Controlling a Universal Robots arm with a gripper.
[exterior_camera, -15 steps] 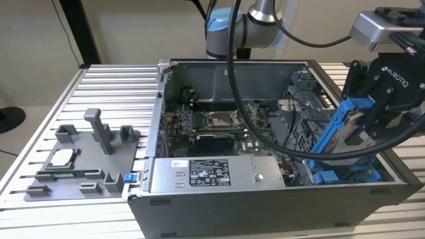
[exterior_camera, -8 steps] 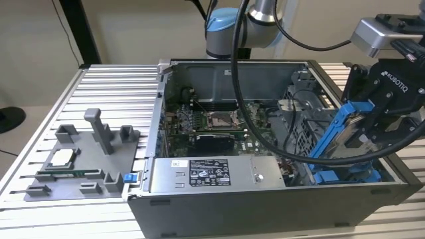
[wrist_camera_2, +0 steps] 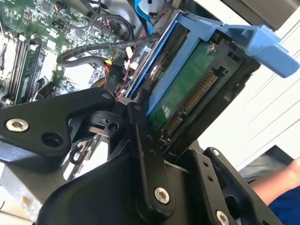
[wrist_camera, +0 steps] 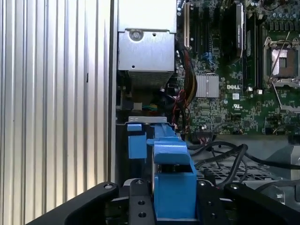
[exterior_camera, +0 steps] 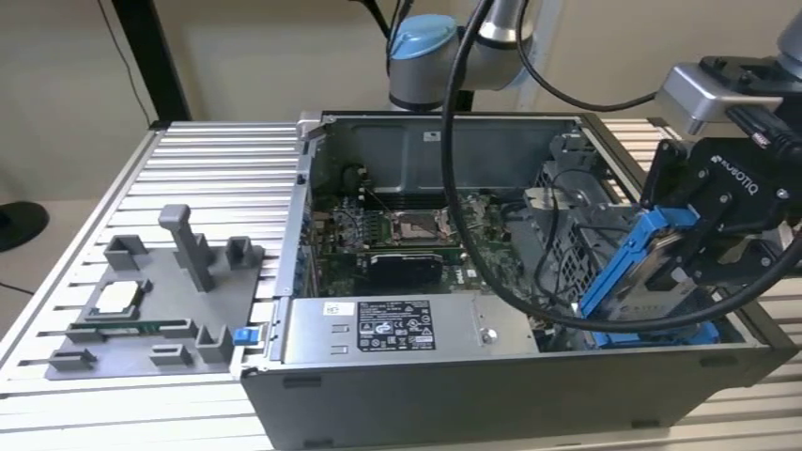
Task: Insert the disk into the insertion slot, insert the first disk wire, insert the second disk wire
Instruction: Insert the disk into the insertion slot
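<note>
In the exterior view, I am holding the disk tilted in my gripper, with the jaws clamped on its blue carrier. It is hanging over the insertion slot, at the front corner of the computer case on the exterior view's right. I judge the carrier needs squaring to the slot's blue rails rather than forcing. A thick black cable is looping just beside the slot, and the grey power-supply box is lying along the case's front edge. A grey fixture is sitting well apart, near the edge of the table on the exterior view's left.

In the second wrist view, my fingers are gripping the disk's sides, with its green board and connector facing the camera. Wires are crowding the edge of the motherboard, and a person's arm is showing beyond my gripper.

In the first wrist view, the carrier is pointing along the case wall toward a blue tab. Loose cables are trailing beside it and, I judge, could snag.
</note>
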